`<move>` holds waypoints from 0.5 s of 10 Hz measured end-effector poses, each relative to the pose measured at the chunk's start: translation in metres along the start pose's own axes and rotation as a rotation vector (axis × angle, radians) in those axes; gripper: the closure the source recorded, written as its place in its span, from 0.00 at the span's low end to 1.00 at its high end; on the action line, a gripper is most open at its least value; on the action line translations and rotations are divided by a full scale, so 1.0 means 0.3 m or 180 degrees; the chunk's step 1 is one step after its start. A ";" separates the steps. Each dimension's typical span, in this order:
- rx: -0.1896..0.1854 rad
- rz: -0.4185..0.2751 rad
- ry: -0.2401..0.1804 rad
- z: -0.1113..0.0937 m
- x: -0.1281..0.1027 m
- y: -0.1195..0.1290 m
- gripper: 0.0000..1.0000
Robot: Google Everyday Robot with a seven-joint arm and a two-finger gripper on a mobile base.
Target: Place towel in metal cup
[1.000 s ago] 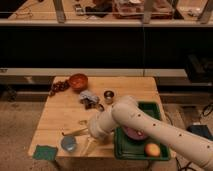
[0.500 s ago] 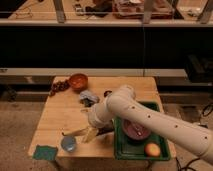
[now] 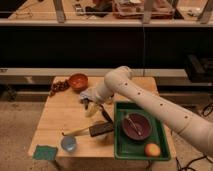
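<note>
Nearest me on the wooden table (image 3: 60, 115) lie a green cloth (image 3: 45, 151) at the front left corner and a small blue cup (image 3: 68, 144) beside it, then a dark brush (image 3: 100, 130) with a pale handle. To the right sits a green tray (image 3: 127, 149) holding a maroon bowl (image 3: 136, 125) and an orange fruit (image 3: 152, 149). Mid-table, the gripper (image 3: 91, 106) hangs well above the surface, pointing down, just under a pale crumpled towel (image 3: 86, 95) that seems bunched against the wrist. The gripper is open, and it does not have the towel. Behind them are an orange bowl (image 3: 77, 81) and a dark red cluster (image 3: 59, 86). I cannot see the metal cup; I judge it sits hidden behind the forearm. To do this step well, I would get a firm pinch on the towel's bulk, lift until its loose ends clear the table, then bring it straight over the cup's mouth before lowering, so trailing cloth neither drapes the rim nor tips the cup.
</note>
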 end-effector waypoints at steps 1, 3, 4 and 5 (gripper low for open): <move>-0.0022 0.0033 -0.0040 0.008 -0.015 0.058 0.20; -0.0035 0.0152 -0.0146 0.036 -0.060 0.206 0.20; -0.0039 0.0174 -0.0167 0.040 -0.071 0.229 0.20; -0.0042 0.0184 -0.0174 0.042 -0.073 0.241 0.20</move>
